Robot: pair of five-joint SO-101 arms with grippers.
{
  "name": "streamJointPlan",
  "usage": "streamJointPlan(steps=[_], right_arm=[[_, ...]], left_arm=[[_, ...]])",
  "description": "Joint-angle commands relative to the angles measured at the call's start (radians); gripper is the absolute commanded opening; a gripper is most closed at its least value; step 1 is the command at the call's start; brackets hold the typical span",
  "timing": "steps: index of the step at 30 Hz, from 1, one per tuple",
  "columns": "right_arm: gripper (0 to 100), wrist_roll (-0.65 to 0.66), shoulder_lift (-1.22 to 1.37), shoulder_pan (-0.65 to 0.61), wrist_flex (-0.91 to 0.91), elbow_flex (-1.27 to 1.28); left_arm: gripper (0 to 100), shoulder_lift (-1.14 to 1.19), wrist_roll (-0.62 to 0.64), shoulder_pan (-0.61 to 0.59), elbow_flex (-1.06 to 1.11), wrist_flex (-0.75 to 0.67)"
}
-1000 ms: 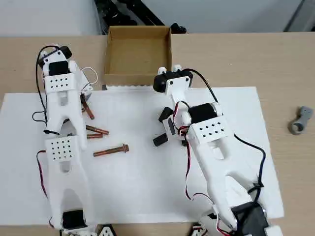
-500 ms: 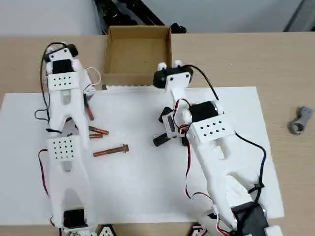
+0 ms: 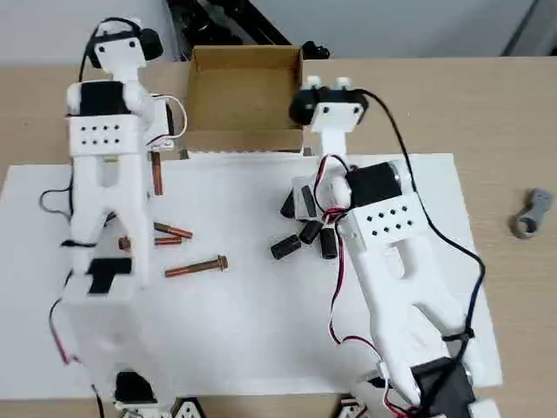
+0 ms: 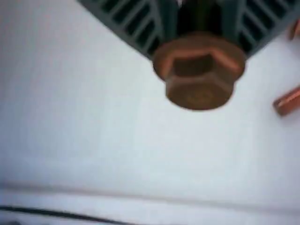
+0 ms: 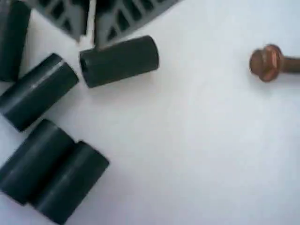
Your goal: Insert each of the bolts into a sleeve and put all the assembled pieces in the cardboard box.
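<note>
**No bolt in a sleeve yet, box empty**

Several bolts (image 3: 196, 266) lie loose on the white sheet (image 3: 261, 331). The black sleeves (image 3: 287, 248) are bunched beside the right claw (image 5: 91, 23), whose jaws sit nearly together on nothing. The left claw (image 4: 199, 18) is clamped on one bolt (image 4: 199, 75), held near the cardboard box (image 3: 244, 96), which holds nothing. By my judgement every pairing is left to do.

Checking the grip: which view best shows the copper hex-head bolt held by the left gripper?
The left wrist view: the copper hex-head bolt shows its head close up, at the tips of the left gripper. The high view shows its shank beside the arm.
</note>
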Motion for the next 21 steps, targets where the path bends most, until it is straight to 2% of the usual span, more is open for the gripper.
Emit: streamJointPlan(steps=[1,7,10,16,21], right_arm=[[0.9,-0.089,-0.001,-0.002,-0.022,-0.043],[9.9,-0.288,0.044,-0.031,0.041,-0.044],[11.1,-0.298,0.068,-0.054,0.093,-0.048],[11.1,-0.308,0.117,-0.084,0.134,-0.048],[11.5,-0.425,0.153,-0.099,0.16,-0.048]], left_arm=[[0,-0.29,-0.038,-0.003,0.139,0.018],[0,-0.706,-0.092,-0.011,0.455,0.017],[0,-0.902,-0.121,-0.026,0.615,0.017],[0,-1.244,-0.255,-0.19,0.869,0.017],[0,-1.427,-0.404,-0.293,1.017,0.002]])
